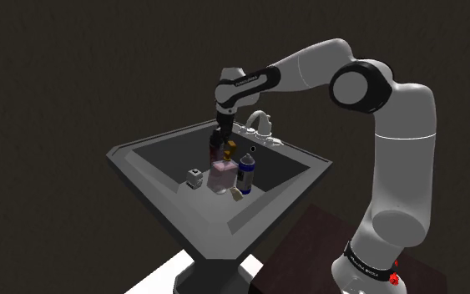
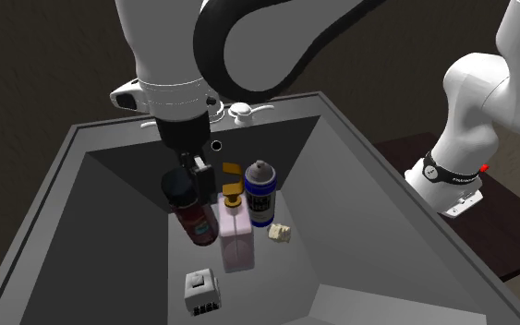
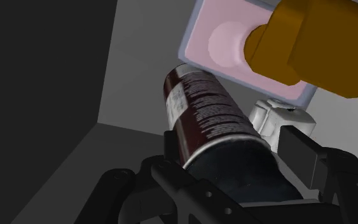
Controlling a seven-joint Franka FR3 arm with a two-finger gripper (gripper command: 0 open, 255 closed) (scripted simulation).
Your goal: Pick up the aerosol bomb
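A dark red aerosol can [image 2: 193, 222] with a black cap is tilted in the sink basin, right next to a pink bottle [image 2: 235, 238] with an orange cap. My gripper [image 2: 186, 175] comes down from above and is shut on the can's upper end. In the wrist view the can [image 3: 206, 118] lies clasped between my fingers [image 3: 298, 153], its base pointing toward the pink bottle [image 3: 219, 41]. In the shoulder view my gripper [image 1: 219, 144] is over the basin's far end. I cannot tell whether the can's base touches the basin floor.
A blue spray can [image 2: 260, 198] with a grey cap stands upright beside the pink bottle. A small white box [image 2: 200, 289] and a cream lump [image 2: 280, 234] lie on the basin floor. The sink's sloping walls [image 2: 359, 212] surround everything; a faucet [image 1: 258, 124] is at the far rim.
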